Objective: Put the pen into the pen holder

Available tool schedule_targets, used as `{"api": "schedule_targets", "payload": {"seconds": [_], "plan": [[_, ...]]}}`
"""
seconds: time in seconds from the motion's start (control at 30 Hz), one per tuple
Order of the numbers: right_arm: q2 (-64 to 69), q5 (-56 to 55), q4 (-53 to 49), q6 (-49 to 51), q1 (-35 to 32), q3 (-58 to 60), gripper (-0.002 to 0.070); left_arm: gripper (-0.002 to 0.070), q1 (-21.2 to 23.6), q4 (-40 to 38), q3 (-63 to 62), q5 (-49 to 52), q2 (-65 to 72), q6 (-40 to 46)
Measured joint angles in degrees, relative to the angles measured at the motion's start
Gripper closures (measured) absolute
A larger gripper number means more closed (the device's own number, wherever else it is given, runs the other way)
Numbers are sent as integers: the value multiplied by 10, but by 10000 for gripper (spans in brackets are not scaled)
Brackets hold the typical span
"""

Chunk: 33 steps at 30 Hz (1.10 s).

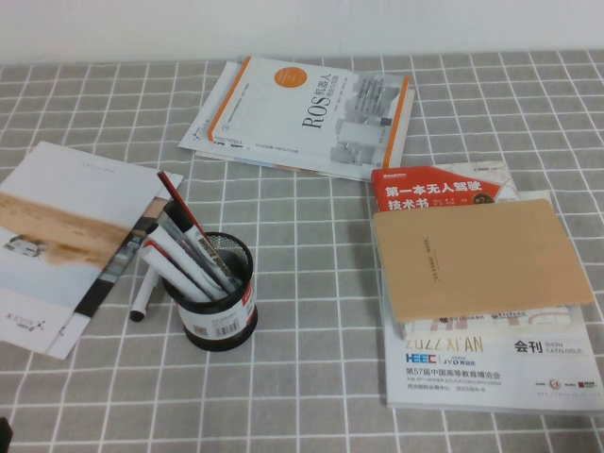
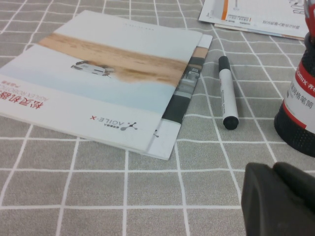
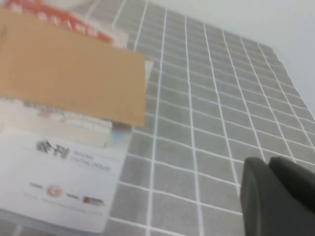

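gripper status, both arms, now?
Left gripper: shut, empty, low over the table near the pen and pen holder.
Right gripper: shut, empty, over bare cloth beside the magazines.

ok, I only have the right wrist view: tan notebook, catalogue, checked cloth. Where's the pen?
Observer: Outside your view. The pen lies flat on the cloth on the robot's left, between a white booklet and the pen holder.
Operator: Holder upright?
Observer: Yes, upright, with several markers and a thin red stick in it.
Operator: Which arm is nearer?
Observer: The left gripper: shut, empty, low over the cloth near the pen. The right gripper, also shut, is over the cloth beside the catalogue.
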Motion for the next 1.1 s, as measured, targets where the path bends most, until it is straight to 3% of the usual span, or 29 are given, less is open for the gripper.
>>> {"api": "schedule_targets", "payload": {"seconds": [0.17,0.47,1.1], "plan": [[-8,16,47,-9,-1,3,688,678,0,0,0,0,0,0],[-8,50,24,103,4,3,689,677,0,0,0,0,0,0],[-8,53,23,113,6,3,689,677,0,0,0,0,0,0]]}}
